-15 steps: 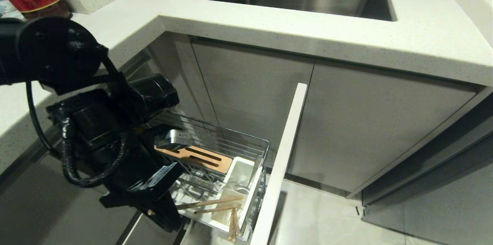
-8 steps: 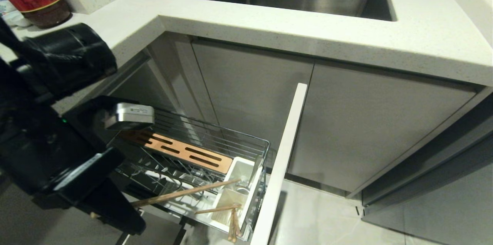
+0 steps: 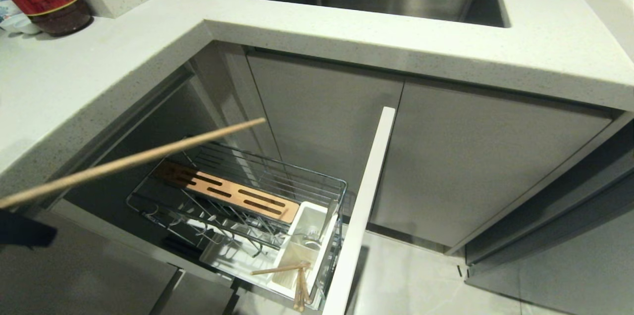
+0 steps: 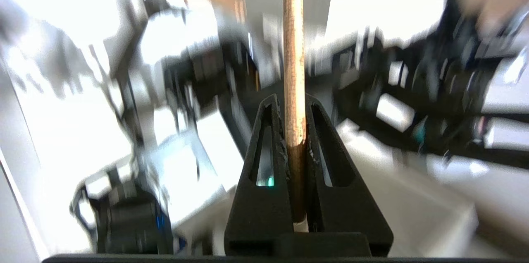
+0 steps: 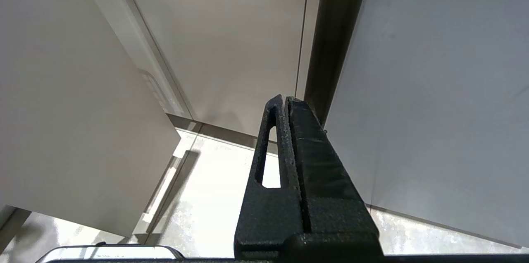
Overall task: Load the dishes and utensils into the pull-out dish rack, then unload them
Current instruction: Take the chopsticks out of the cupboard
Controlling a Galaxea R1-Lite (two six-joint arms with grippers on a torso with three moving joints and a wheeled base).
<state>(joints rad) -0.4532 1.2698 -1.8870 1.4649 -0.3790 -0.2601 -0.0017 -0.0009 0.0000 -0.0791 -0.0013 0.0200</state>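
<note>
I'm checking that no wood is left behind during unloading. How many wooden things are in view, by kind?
Chopsticks: 4. One is in the left pincer, one lies across the holder, and what look like two stand at its front corner.
Slotted strip: 1
Total: 5
</note>
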